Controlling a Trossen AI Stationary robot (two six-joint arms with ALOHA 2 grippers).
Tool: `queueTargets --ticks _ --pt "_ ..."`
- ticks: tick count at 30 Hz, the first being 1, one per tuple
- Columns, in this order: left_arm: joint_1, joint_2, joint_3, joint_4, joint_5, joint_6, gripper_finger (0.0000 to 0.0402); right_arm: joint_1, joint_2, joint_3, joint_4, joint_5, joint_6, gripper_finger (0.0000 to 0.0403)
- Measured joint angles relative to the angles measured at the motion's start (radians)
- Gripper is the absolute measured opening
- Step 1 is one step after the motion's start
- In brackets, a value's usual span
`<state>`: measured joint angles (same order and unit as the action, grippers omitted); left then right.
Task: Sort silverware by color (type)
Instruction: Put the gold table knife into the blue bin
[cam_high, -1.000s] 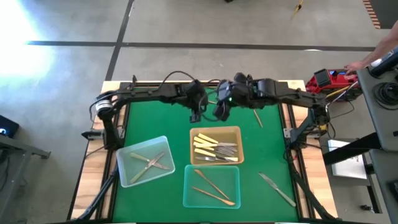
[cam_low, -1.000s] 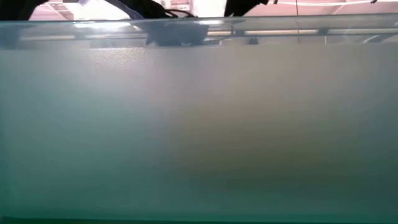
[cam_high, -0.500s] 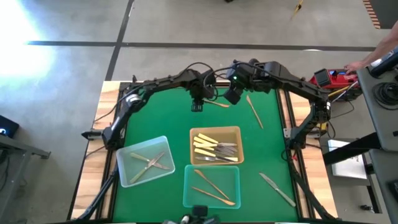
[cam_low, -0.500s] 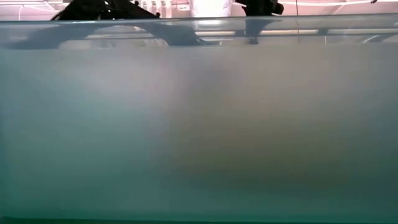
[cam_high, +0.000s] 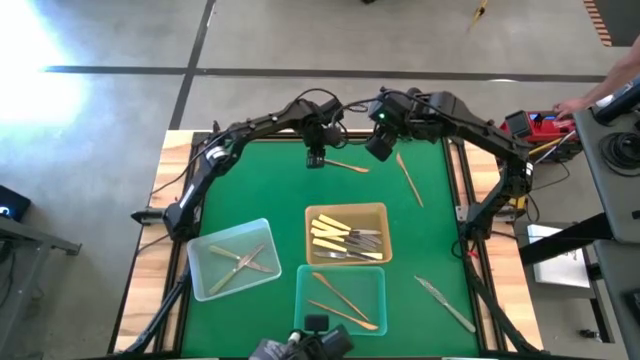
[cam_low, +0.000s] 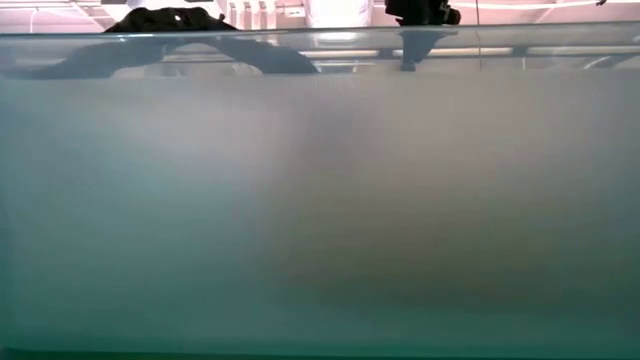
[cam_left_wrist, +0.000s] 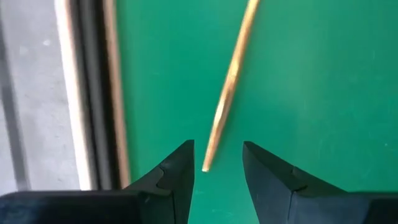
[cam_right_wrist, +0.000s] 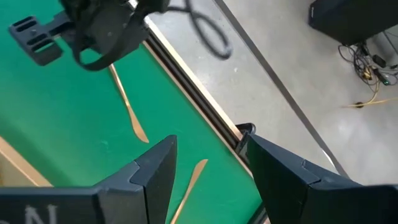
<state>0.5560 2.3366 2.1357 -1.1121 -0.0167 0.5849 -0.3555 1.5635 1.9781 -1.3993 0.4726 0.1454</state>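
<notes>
In the high view, my left gripper (cam_high: 316, 160) is near the table's far edge, just left of a gold piece (cam_high: 346, 165) lying flat on the green mat. In the left wrist view it is open (cam_left_wrist: 217, 163), and the gold piece's thin end (cam_left_wrist: 206, 163) lies between the fingertips without touching them. My right gripper (cam_high: 380, 150) is open (cam_right_wrist: 211, 174) and hovers beside a second gold piece (cam_high: 408, 178). A silver knife (cam_high: 443, 301) lies near the right near corner. The low view shows only the arms' tops above a tray wall (cam_low: 320, 200).
Three trays sit toward the near side: the left one (cam_high: 200, 270) holds silver pieces, the middle one (cam_high: 382, 212) cream-handled pieces, and the near one (cam_high: 303, 318) gold pieces. A dark object (cam_high: 300, 346) is at the near edge. A person's hand (cam_high: 575, 105) is beyond the right edge.
Both grippers have moved toward the table's far edge, and the right one has also moved toward the right. This has uncovered the gold piece beside the left gripper. A dark object has come into view at the near edge.
</notes>
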Motion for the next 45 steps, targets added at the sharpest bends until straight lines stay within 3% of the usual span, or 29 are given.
queueTargets --ticks 30,45 --pt "-0.013 0.021 -0.16 0.214 0.026 -0.094 0.0119 -0.025 0.0 0.0 0.02 0.0 -0.055 0.0189" --pt "-0.006 0.197 0.186 -0.05 0.052 -0.234 0.0119 -0.025 -0.002 0.0 0.017 -0.002 -0.094 0.0189"
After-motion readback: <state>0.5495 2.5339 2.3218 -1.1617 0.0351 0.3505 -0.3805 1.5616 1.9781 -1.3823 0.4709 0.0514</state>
